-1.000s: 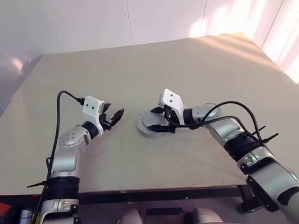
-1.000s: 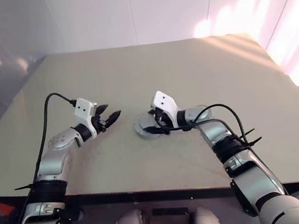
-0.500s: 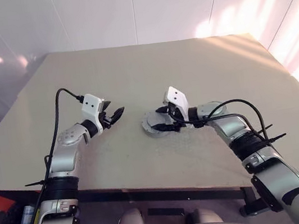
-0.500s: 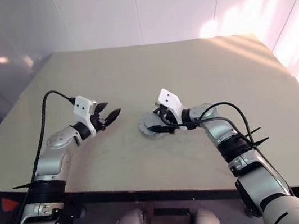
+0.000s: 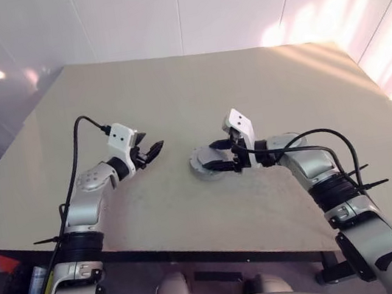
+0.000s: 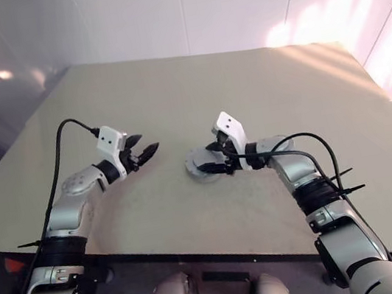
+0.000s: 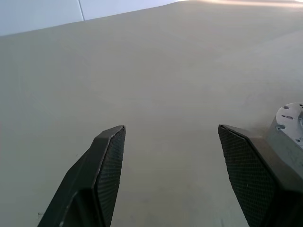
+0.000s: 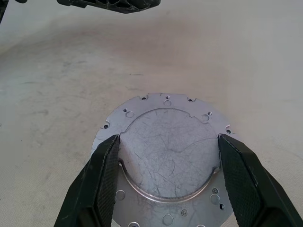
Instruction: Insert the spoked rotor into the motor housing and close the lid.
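A round light-grey lid (image 8: 168,156) with a raised centre and a flange of small holes lies flat on top of the motor housing (image 5: 197,165) in the middle of the beige table (image 5: 261,84). My right gripper (image 8: 165,142) holds it, its fingers (image 8: 106,175) standing on either side of the raised centre. My left gripper (image 5: 157,148) hangs open and empty above the table, a hand's width left of the housing; the housing's grey edge (image 7: 291,135) shows beside its fingers (image 7: 111,156). The spoked rotor is hidden.
The table's front edge (image 5: 197,247) runs close under both forearms. White wall panels (image 5: 174,9) stand behind the far edge. Bare tabletop lies beyond and to either side of the housing.
The head camera has shifted. My right gripper has turned a little. The left gripper has kept still.
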